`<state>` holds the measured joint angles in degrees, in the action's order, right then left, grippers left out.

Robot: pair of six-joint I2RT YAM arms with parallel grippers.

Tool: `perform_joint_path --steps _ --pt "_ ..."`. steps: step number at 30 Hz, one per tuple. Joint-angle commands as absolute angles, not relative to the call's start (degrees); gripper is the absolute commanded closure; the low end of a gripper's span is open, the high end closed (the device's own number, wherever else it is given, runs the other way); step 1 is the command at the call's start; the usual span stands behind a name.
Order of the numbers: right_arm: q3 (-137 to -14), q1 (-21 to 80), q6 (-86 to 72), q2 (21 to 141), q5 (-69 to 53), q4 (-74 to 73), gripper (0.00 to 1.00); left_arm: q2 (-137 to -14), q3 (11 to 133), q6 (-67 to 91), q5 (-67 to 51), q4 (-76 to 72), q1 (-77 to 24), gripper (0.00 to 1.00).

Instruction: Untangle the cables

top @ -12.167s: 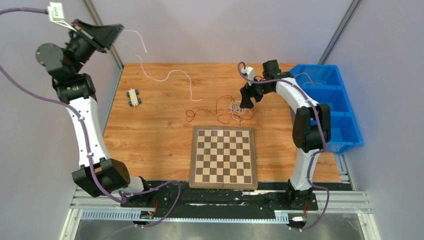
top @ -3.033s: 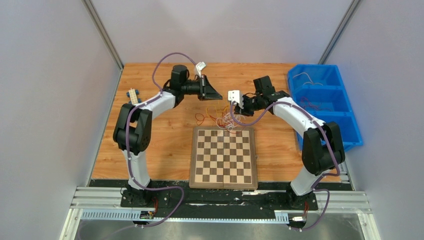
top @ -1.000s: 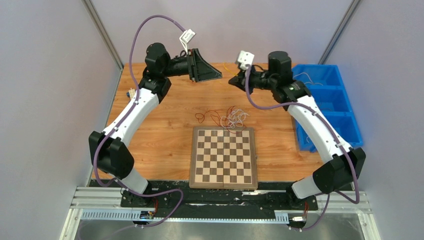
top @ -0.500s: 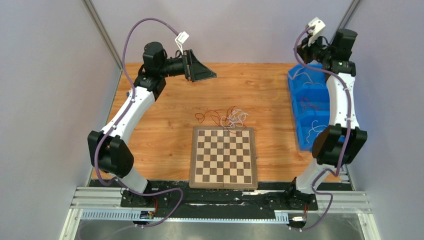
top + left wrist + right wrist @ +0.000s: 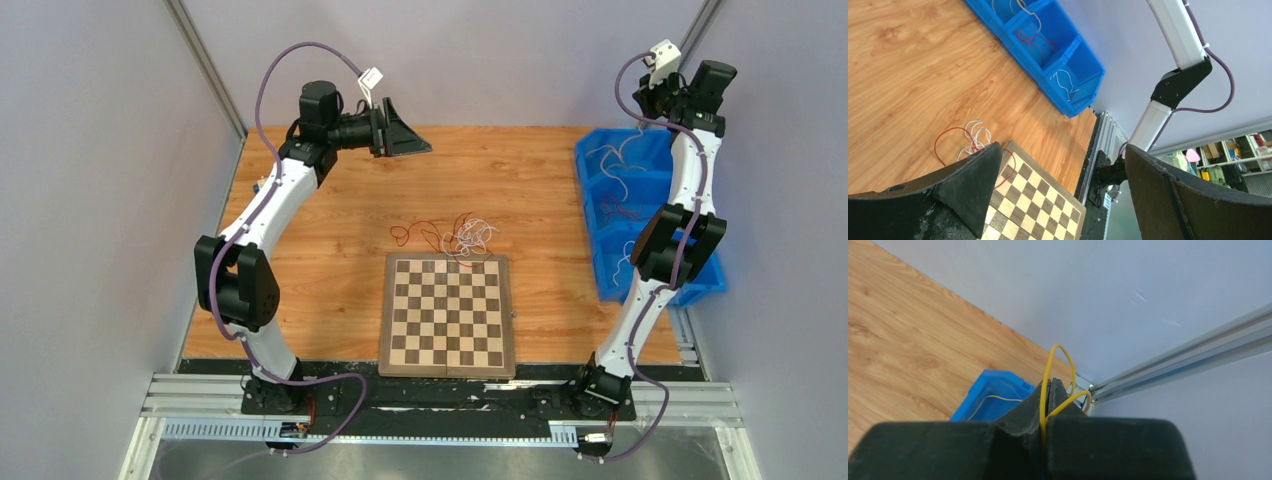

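Note:
The cables (image 5: 458,236) lie as a small tangle of red and white wire on the wooden table, just beyond the chessboard (image 5: 447,315). The left wrist view shows the same tangle (image 5: 970,141) below and to the left of my left gripper (image 5: 1063,170). That gripper (image 5: 420,147) hangs open and empty above the back of the table. My right gripper (image 5: 1050,390) is shut on a single yellow cable (image 5: 1058,362), which loops out past its tips. It is raised high (image 5: 648,100) over the far end of the blue bin (image 5: 706,280).
The blue bin (image 5: 1075,102) has three compartments along the table's right edge; loose white (image 5: 1065,82) and red (image 5: 1035,45) wires lie in them. The chessboard (image 5: 1033,205) fills the near centre. Grey walls and metal posts close in the back corners.
My right arm has swung from the table's middle up to the far right corner over the bin, shut on the yellow cable. The left gripper has opened wide and moved down and to the right.

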<state>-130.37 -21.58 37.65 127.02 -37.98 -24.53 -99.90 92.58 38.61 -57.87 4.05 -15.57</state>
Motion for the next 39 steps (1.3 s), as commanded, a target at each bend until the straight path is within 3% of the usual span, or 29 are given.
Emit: perform_joint_path --steps 1,10,22,30,39 --pt "-133.35 -21.97 39.80 127.88 -37.33 -21.60 1.00 -101.20 96.43 36.94 -57.66 4.43 -15.04 0.00" --pt "-122.16 -22.45 45.05 126.97 -32.03 -21.41 1.00 -102.40 97.35 36.38 -57.45 4.93 -14.99 0.00" --pt "-129.21 -22.82 27.72 120.08 -45.11 -20.49 1.00 -100.43 94.81 35.45 -57.22 5.11 -14.95 0.00" --pt "-127.95 -22.85 23.48 114.04 -46.81 -17.15 1.00 -99.84 92.14 38.08 -57.91 1.98 -14.98 0.00" --pt "-132.55 -22.96 23.44 116.76 -43.45 -13.49 1.00 -100.52 92.63 38.20 -58.38 2.37 -15.01 0.00"
